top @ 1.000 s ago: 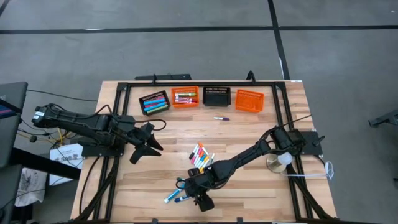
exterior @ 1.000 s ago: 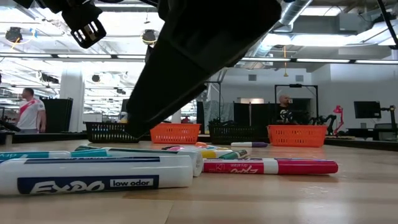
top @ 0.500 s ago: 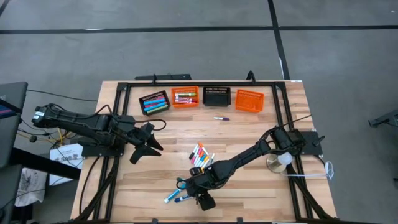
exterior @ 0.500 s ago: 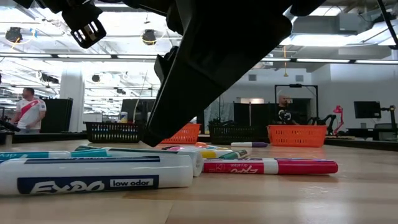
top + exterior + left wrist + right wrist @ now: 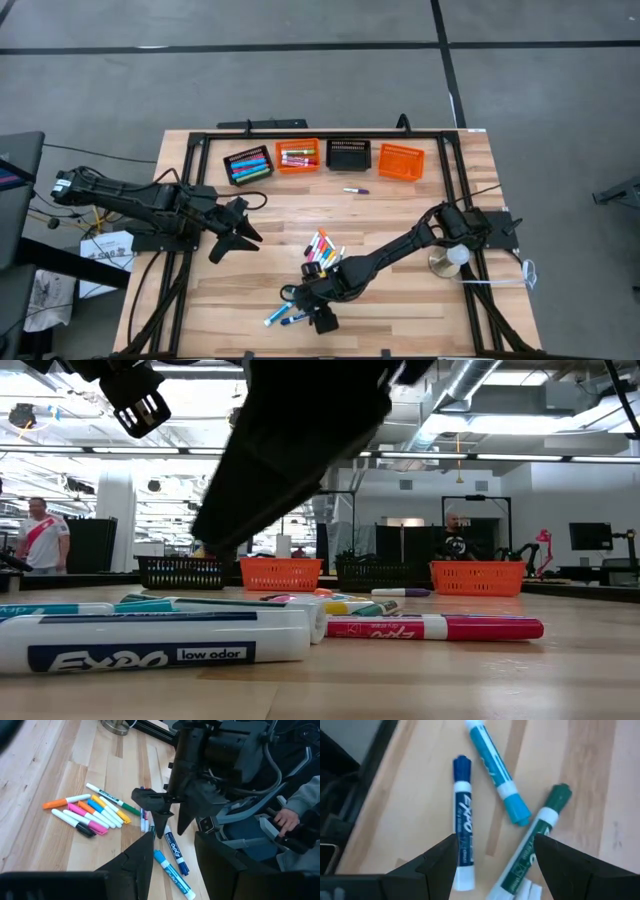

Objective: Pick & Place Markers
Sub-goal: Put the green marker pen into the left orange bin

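Observation:
Loose markers lie on the wooden table: a mixed-colour pile (image 5: 322,250) and, nearer the front edge, a dark blue marker (image 5: 461,815), a light blue marker (image 5: 497,770) and a green marker (image 5: 535,840). My right gripper (image 5: 302,302) hangs open just above these three. The green marker's white barrel lies below the gap between the fingers (image 5: 435,865), which touch nothing. A purple marker (image 5: 356,190) lies alone farther back. My left gripper (image 5: 235,232) waits open at the table's left, raised, with nothing in it.
Four mesh baskets stand in a row at the far edge. A black one (image 5: 248,165) and an orange one (image 5: 297,156) hold markers; a black one (image 5: 348,154) and an orange one (image 5: 401,161) look bare. A person's hand (image 5: 285,820) shows beyond the table's near edge.
My right gripper has turned and tipped at the wrist over the blue and green markers, its fingertips swinging a little up and toward the table's far edge. It has stayed open. The markers have not moved.

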You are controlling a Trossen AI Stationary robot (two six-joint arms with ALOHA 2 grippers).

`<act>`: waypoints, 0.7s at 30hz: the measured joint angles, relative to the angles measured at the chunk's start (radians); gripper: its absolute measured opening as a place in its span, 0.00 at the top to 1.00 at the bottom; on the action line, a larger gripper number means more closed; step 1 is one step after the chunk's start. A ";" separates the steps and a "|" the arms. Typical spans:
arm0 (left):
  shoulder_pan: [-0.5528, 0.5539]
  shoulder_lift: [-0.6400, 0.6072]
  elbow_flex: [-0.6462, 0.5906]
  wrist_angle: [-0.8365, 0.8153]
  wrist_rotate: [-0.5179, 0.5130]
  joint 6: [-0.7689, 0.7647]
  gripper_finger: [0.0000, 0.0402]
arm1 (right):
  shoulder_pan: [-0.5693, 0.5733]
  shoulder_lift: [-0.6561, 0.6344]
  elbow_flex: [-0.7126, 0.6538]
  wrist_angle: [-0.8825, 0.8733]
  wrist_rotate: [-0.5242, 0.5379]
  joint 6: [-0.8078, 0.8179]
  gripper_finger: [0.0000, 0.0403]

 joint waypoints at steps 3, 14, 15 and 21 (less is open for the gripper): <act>0.000 0.000 0.000 0.000 0.000 0.000 0.65 | -0.013 0.001 0.000 0.002 -0.018 0.000 0.38; 0.000 0.000 0.000 0.000 0.000 0.000 0.65 | -0.039 0.041 -0.006 -0.033 -0.040 0.001 0.38; 0.000 0.000 0.000 0.000 0.000 0.000 0.65 | -0.039 0.057 -0.006 -0.035 -0.061 0.001 0.38; 0.000 0.000 0.000 0.002 0.000 0.000 0.65 | -0.026 0.087 0.008 -0.046 -0.048 0.030 0.38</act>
